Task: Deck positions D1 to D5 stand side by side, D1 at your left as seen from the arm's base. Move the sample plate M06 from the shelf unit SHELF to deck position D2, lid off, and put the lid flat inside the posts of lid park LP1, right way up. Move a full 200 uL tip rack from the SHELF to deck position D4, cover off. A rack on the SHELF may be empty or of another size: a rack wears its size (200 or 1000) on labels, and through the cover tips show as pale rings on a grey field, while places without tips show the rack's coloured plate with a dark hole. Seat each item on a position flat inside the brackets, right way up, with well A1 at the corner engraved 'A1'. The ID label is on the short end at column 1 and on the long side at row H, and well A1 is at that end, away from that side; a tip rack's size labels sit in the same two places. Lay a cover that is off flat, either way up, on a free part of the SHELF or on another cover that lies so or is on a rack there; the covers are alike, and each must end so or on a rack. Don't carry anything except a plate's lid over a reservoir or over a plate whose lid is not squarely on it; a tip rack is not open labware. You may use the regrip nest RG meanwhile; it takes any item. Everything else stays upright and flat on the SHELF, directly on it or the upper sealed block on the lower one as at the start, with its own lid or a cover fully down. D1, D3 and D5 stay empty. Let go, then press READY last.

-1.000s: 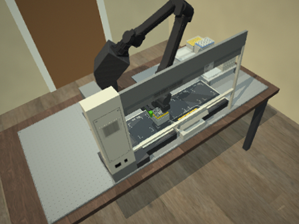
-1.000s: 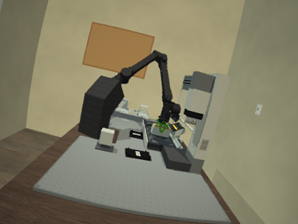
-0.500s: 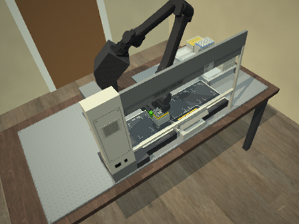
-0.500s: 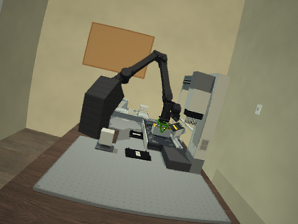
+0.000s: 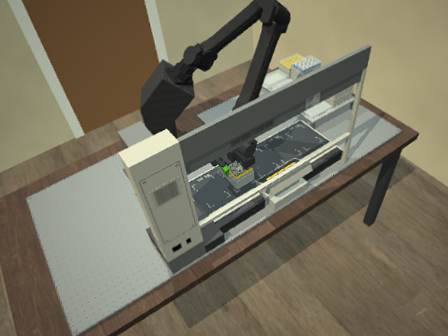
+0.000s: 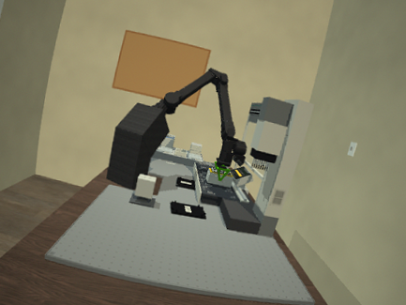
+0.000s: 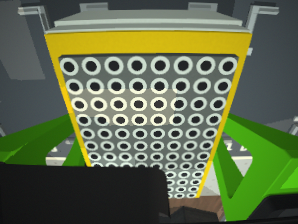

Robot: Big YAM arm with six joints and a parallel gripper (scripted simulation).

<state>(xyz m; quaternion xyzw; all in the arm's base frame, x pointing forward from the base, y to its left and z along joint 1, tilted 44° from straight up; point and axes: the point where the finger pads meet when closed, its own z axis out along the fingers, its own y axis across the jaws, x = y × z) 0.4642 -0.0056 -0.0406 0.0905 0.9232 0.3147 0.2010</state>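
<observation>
The green fingers are clamped on the yellow-framed tip rack with pale rings [image 7: 150, 107], low over the dark deck [image 5: 301, 140] at frame centre. Risk: tilted release leaves it riding a grey bracket [image 7: 255, 17].

The black arm [image 6: 220, 104] reaches down over the deck [image 6: 202, 183], its green-fingered gripper [image 6: 221, 172] clamping a pale tip rack [image 6: 222, 179].
</observation>
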